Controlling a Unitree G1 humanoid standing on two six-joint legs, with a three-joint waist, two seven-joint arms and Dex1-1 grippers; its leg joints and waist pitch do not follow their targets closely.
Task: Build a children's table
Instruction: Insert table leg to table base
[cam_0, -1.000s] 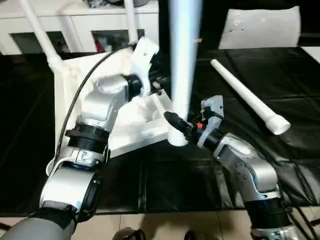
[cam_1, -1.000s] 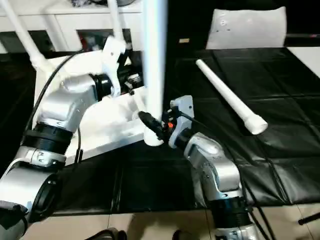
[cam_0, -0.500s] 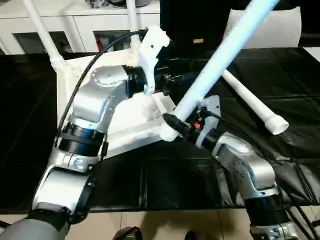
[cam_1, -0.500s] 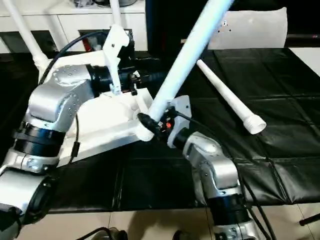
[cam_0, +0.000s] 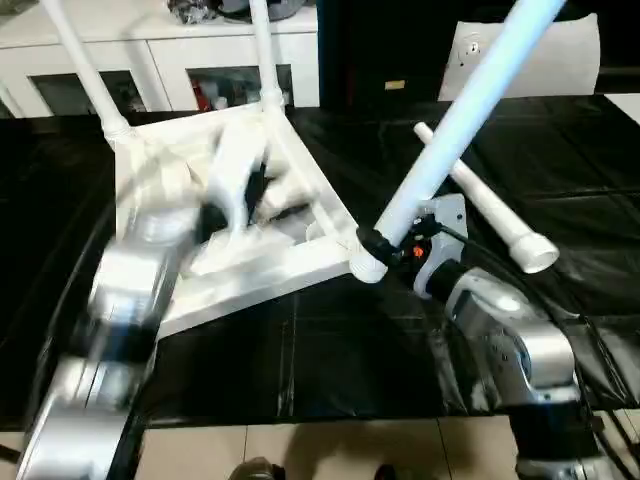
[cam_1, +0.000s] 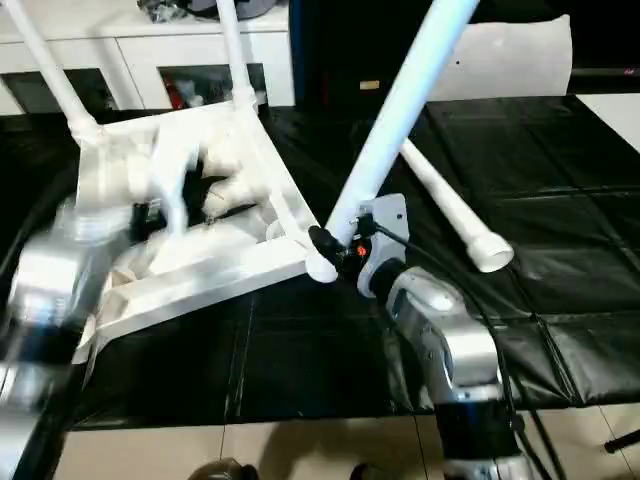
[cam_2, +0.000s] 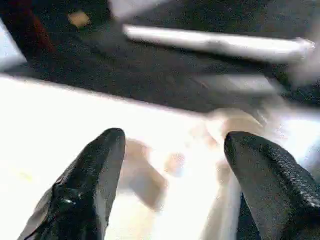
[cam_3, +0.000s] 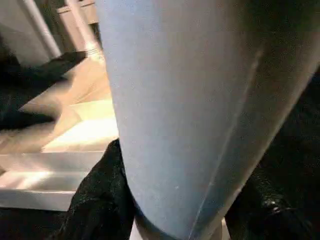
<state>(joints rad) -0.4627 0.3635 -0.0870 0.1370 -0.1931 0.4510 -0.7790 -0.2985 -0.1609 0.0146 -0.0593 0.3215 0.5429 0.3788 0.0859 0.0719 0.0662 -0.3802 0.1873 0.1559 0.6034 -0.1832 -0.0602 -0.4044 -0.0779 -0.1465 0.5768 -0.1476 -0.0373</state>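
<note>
The children's table top (cam_0: 270, 265) lies ribbed side up on the black mat, with two white legs (cam_0: 75, 60) (cam_0: 262, 50) standing in its far corners. My right gripper (cam_0: 376, 243) is shut on a third leg (cam_0: 450, 120) near its thick end. That leg leans up and to the right, its end at the top's near right corner; I cannot tell whether it sits in the socket. A fourth leg (cam_0: 485, 205) lies loose on the mat to the right. My left arm (cam_0: 130, 290) is blurred over the top. In the left wrist view my left gripper (cam_2: 175, 140) is open above the white plastic.
A white glass-door cabinet (cam_0: 180, 60) stands behind the table. A flat white sheet (cam_0: 570, 60) leans at the back right. The black mat (cam_0: 340, 370) runs to the front edge, with pale floor below it.
The leg in my right gripper has tipped from upright to leaning right. My left arm has drawn back leftward from beside that leg to over the table top, and its fingers stand wider.
</note>
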